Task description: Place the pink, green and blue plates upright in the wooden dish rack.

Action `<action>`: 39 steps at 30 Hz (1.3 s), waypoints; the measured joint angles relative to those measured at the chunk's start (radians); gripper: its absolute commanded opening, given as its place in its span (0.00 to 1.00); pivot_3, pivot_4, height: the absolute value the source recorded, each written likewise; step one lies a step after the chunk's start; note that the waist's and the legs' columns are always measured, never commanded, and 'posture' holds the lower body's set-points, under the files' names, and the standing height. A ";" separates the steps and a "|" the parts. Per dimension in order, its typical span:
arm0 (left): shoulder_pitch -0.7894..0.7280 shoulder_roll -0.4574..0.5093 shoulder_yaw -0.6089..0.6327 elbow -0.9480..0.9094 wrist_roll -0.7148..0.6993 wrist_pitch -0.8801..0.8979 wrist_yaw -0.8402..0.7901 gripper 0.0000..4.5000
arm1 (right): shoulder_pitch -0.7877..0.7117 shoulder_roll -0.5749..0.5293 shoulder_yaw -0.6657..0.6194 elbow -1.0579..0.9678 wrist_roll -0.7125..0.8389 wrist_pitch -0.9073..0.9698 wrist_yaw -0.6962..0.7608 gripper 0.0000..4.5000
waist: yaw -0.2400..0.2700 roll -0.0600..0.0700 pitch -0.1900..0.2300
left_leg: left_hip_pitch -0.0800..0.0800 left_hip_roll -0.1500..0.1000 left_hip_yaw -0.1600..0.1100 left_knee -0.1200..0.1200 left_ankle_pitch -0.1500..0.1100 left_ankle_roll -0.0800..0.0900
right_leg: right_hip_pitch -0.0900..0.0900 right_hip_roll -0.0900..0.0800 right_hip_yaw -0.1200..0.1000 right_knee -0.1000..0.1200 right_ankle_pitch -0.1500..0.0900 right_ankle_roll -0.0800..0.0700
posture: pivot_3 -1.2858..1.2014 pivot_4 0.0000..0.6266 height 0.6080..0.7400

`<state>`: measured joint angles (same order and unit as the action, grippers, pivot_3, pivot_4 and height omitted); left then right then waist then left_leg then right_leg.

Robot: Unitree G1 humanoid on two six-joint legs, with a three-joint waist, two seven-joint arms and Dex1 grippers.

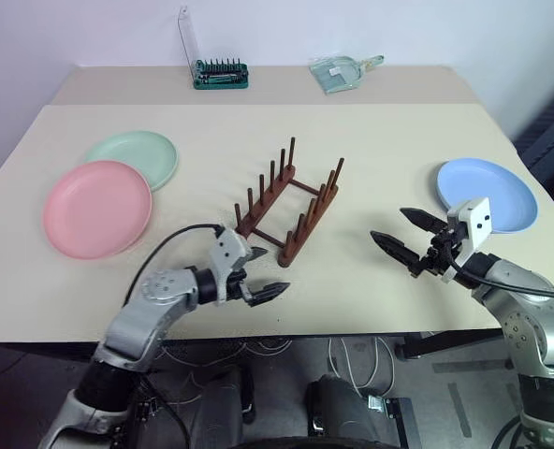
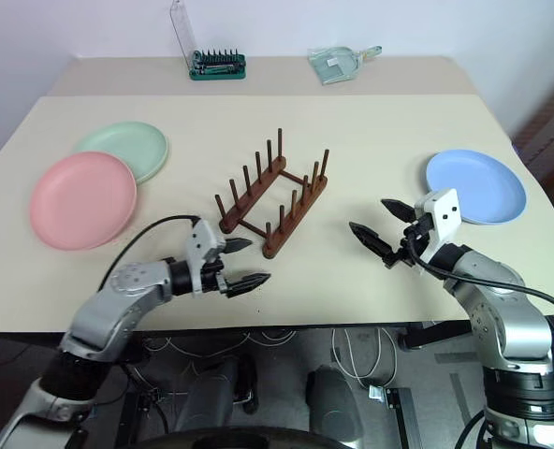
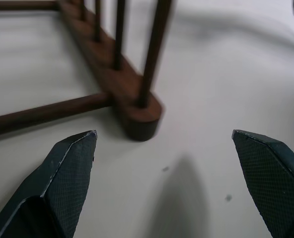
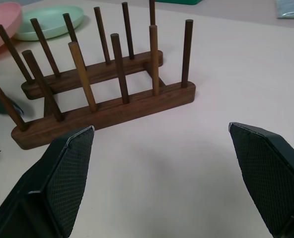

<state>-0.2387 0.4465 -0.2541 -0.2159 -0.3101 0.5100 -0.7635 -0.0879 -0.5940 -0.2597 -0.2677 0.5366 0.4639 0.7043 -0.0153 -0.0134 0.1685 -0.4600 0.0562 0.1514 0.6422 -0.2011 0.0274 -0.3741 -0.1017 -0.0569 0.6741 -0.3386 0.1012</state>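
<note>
Wooden dish rack (image 1: 288, 202): empty. Left gripper (image 1: 262, 272), right gripper (image 1: 405, 235): fingers apart, holding nothing. Risk: left gripper, just beside rack, may nudge it.

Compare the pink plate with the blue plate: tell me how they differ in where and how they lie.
The pink plate lies on the robot's left side of the wooden dish rack; the blue plate lies on its right. The pink plate overlaps the green plate, resting partly on its rim; the blue plate lies alone. The blue plate is partly hidden behind the right gripper; the pink plate is in full sight. Both are round, shallow, lying flat, not yet racked.
</note>
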 measured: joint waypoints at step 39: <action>-0.210 0.031 0.043 0.424 0.127 -0.341 -0.145 0.16 | -0.042 0.053 0.074 0.142 -0.031 -0.128 0.056 1.00 | 0.002 0.007 -0.004 | 0.000 -0.004 -0.002 0.002 -0.003 0.004 | 0.006 -0.002 -0.001 -0.007 0.003 0.005 | 0.52 0.24 0.94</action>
<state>-0.4486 0.4779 -0.2114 0.2084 -0.1835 0.1692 -0.9080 -0.1294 -0.5412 -0.1855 -0.1259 0.5060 0.3354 0.7601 -0.0132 -0.0063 0.1641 -0.4596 0.0525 0.1497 0.6437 -0.2040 0.0317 -0.3684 -0.1040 -0.0580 0.6669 -0.3354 0.1058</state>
